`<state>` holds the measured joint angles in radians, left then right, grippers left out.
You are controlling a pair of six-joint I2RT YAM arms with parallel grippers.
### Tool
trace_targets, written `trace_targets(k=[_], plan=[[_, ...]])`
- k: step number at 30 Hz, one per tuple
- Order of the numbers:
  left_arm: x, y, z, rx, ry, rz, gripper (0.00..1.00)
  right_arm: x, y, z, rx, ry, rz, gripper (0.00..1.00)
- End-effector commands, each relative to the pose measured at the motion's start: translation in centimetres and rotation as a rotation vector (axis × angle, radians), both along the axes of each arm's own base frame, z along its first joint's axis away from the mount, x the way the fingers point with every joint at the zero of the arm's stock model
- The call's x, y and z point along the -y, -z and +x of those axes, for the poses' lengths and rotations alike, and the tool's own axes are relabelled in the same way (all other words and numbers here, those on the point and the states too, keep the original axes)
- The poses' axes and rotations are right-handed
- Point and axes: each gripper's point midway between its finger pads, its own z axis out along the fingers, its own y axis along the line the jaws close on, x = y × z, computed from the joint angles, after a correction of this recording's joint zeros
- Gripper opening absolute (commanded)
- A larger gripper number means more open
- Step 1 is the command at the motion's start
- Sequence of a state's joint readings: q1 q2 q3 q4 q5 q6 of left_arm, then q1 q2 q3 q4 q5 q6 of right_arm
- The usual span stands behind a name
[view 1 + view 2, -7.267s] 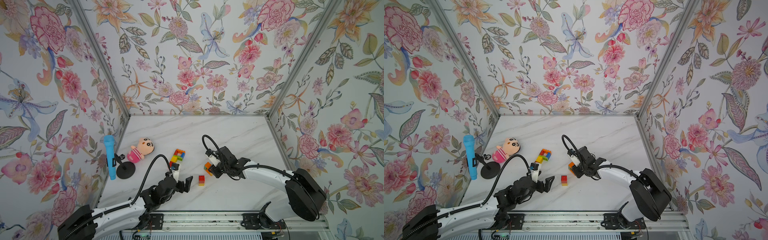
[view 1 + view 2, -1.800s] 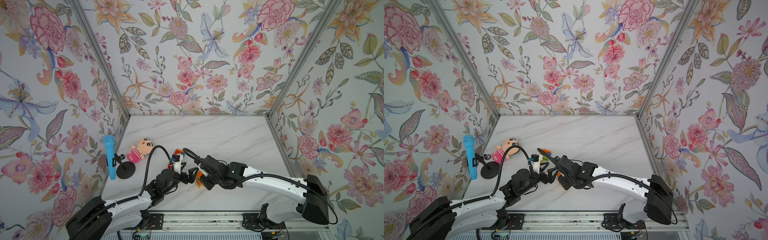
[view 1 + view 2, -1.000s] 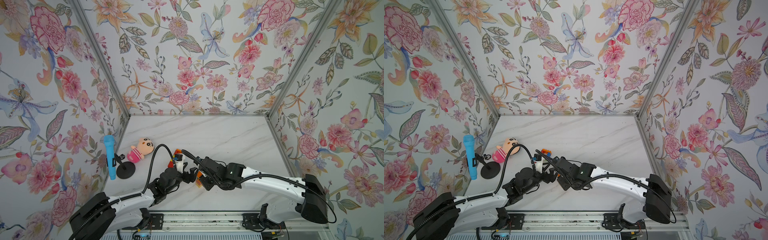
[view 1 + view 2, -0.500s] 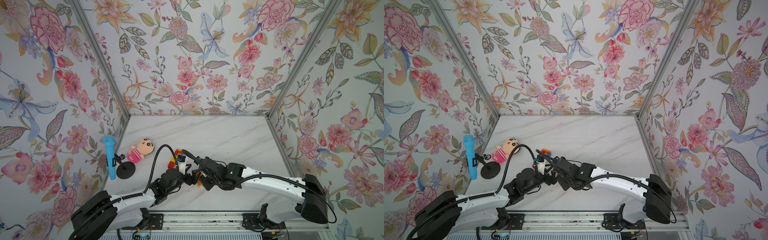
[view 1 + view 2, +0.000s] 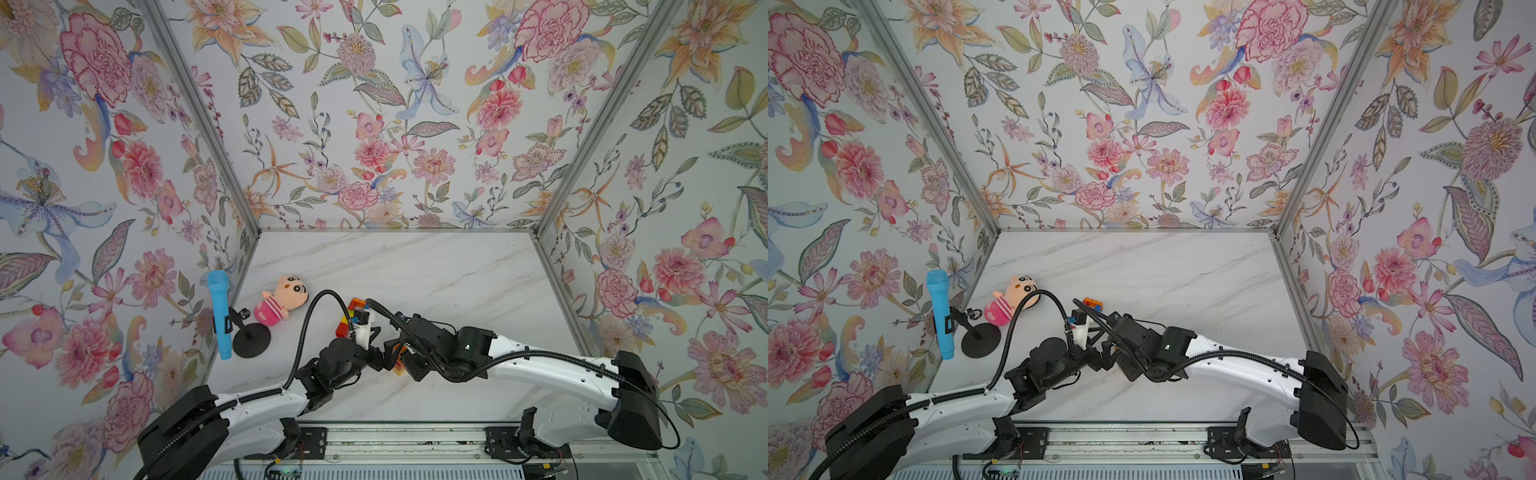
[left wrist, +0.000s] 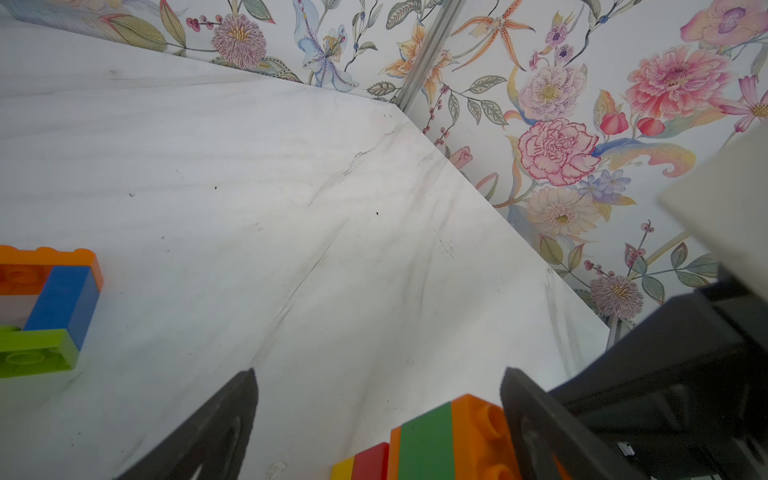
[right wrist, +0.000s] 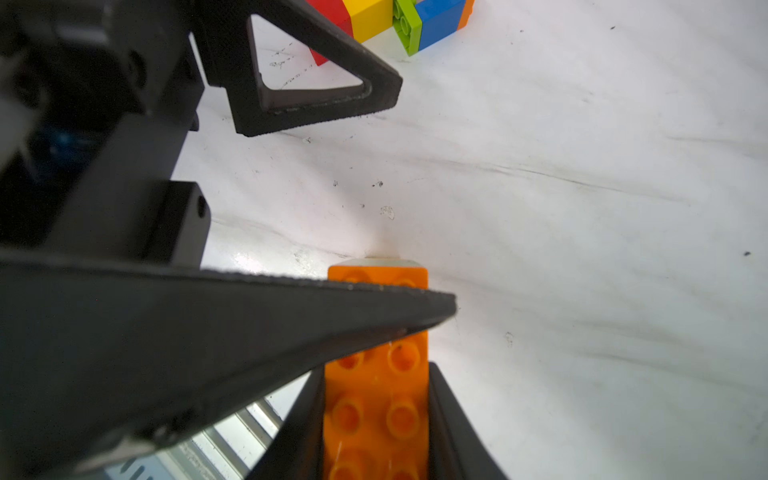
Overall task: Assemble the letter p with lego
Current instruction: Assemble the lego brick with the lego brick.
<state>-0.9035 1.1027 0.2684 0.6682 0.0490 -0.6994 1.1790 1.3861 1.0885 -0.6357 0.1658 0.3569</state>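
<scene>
My right gripper is shut on a stack of lego; its orange studded face shows between the two fingers. In the left wrist view the same stack reads yellow, red, orange, green, orange. My left gripper is open and straddles the stack's end. One of its fingers lies across the orange face, and there is a wide gap on the other side. A second lego assembly of red, yellow, green, blue and orange lies flat on the table behind the grippers. In a top view the arms hide most of it.
A pink plush doll lies at the left, and beside it a blue microphone stands on a black round stand. Flowered walls close in three sides. A metal rail runs along the front edge.
Since several seconds ago the right arm has brought its brick leftwards to the left gripper, and the red-yellow piece is off the table. Over the last second both arms barely shift.
</scene>
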Motion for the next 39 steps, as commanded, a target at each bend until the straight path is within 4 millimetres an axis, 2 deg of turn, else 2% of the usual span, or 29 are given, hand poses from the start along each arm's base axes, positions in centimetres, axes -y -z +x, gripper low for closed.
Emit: trace_targets(k=[1,11,21,32,39], plan=[[-0.1,0.5,-0.3,-0.002,0.005,0.018,0.94,0.1,-0.7,-0.1,0.007,0.018,0.022,0.23],[0.3,1.6,-0.2,-0.023,0.020,0.052,0.85,0.0,0.8,-0.5,-0.033,0.028,-0.004,0.23],[0.8,1.9,-0.8,-0.038,0.057,0.040,0.68,0.3,1.8,-0.8,-0.045,0.029,-0.036,0.23],[1.0,2.2,-1.1,-0.046,0.073,0.043,0.64,0.0,2.3,-1.2,-0.055,0.023,-0.049,0.23],[0.9,2.6,-1.2,-0.051,0.075,0.054,0.63,0.9,1.7,-1.2,-0.042,0.026,-0.054,0.23]])
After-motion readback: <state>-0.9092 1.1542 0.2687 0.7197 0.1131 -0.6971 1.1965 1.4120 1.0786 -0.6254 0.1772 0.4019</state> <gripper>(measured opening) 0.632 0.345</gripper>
